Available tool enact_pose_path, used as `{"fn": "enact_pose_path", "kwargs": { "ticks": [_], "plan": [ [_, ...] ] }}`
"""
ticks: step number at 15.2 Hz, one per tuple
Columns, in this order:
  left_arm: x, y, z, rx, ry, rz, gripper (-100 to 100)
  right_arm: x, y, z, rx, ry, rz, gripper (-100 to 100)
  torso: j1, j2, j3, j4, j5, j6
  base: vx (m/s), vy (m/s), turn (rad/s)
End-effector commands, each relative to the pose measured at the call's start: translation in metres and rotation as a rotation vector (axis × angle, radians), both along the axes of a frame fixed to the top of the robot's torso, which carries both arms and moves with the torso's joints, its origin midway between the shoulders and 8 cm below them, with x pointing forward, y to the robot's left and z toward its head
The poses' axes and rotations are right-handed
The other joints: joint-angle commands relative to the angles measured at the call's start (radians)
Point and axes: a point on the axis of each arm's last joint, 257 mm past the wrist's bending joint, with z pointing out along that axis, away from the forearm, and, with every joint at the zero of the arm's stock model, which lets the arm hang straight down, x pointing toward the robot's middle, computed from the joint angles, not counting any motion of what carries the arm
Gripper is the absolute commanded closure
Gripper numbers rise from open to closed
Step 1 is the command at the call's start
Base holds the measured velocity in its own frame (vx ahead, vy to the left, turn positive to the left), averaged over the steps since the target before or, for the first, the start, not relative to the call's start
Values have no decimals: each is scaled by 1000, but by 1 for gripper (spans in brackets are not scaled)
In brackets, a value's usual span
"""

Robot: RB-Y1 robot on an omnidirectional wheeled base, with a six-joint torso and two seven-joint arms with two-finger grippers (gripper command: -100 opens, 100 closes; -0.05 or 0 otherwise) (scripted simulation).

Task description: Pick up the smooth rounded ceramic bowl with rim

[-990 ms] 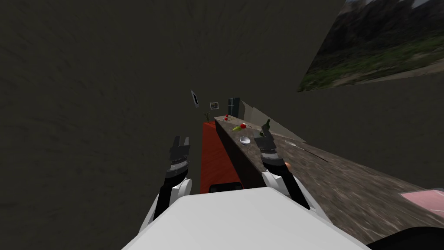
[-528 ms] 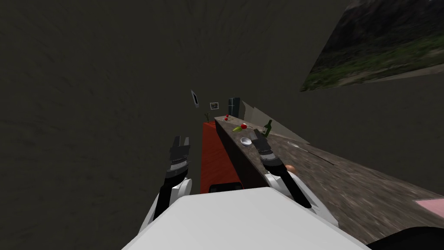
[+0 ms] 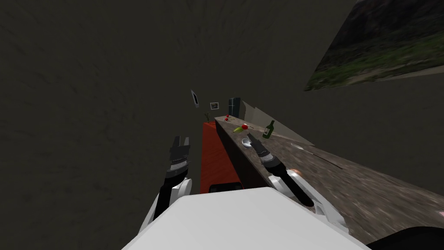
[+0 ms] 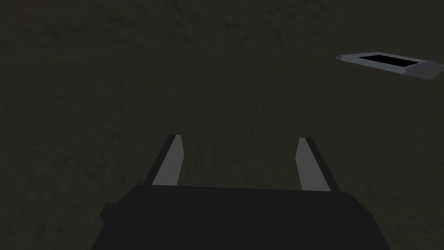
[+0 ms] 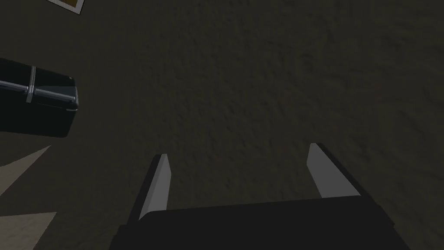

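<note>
The small, round, pale grey bowl with a rim (image 3: 246, 143) sits on the long brown speckled counter (image 3: 347, 182), close to the edge that borders the red floor strip (image 3: 214, 156). The right gripper (image 3: 250, 138) hangs short of the bowl with its two fingers spread apart and nothing between them. It is still well away from the rim, not in contact. A dark green bottle (image 3: 269, 129) stands upright nearby. The left gripper (image 3: 180, 139), well apart across the red strip, is also spread and empty.

A green bottle (image 3: 269, 129) stands on the brown counter (image 3: 355, 186) near a red fruit (image 3: 244, 126)
</note>
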Motion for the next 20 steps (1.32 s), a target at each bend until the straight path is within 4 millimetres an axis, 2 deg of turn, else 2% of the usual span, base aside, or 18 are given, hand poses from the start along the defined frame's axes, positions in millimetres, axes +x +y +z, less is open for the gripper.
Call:
{"fn": "enact_pose_path", "kwargs": {
  "ticks": [1, 3, 4, 6, 7, 9, 10, 12, 13, 15, 16, 18, 19, 20],
  "plan": [
    [0, 0, 0, 0, 0, 0, 0, 2, 6, -18, -89, 30, 7, -100, 0, 0, 0, 0, 0, 0, 55, 9, 7],
    [0, 0, 0, 0, 0, 0, 0, 1, 8, -20, -114, 35, 21, -100, 0, -1, 0, 0, 0, 0, 50, 8, 5],
    [0, 0, 0, 0, 0, 0, 0, 2, 10, -33, -176, 55, 23, -100, 0, 0, 0, 0, 0, 0, 49, 11, 6],
    [0, 0, 0, 0, 0, 0, 0, 2, 11, -35, -198, 59, 35, -100, 0, 0, 0, 0, 0, 0, 45, 9, 5],
    [0, 0, 0, 0, 0, 0, 0, 2, 12, -49, -260, 78, 37, -100, 0, 0, 0, 0, 0, 0, 43, 8, 5],
    [0, 0, 0, 0, 0, 0, 0, 1, 13, -51, -285, 82, 50, -100, 0, 0, 0, 0, 0, 0, 41, 7, 5],
    [0, 0, 0, 0, 0, 0, 0, 2, 13, -65, -351, 101, 53, -100, 0, 0, 0, 0, 0, 0, 48, 8, 9],
    [0, 0, 0, 0, 0, 0, 0, 1, 14, -67, -374, 104, 66, -100, 0, 0, 0, 0, 0, 0, 46, 10, 4],
    [0, 0, 0, 0, 0, 0, 0, 0, 13, -82, -446, 122, 71, -100, 0, 0, 0, 0, 0, 0, 48, 14, 6],
    [0, 0, 0, 0, 0, 0, 0, -1, 14, -84, -466, 124, 82, -100, 0, 0, 0, 0, 0, 0, 47, 9, 4],
    [0, 0, 0, 0, 0, 0, 0, -2, 11, -98, -537, 141, 88, -100, 0, 0, 0, 0, 0, 0, 47, 7, 8],
    [0, 0, 0, 0, 0, 0, 0, -3, 11, -100, -560, 143, 100, -100, 0, 0, 0, 0, 0, 0, 47, 10, 5],
    [0, 0, 0, 0, 0, 0, 0, -4, 8, -115, -631, 158, 105, -100, 0, 0, 0, 0, 0, 0, 48, 9, 6],
    [0, 0, 0, 0, 0, 0, 0, -5, 8, -117, -649, 160, 115, -100, 0, 0, 0, 0, 0, 0, 56, 11, 7]
  ]
}}
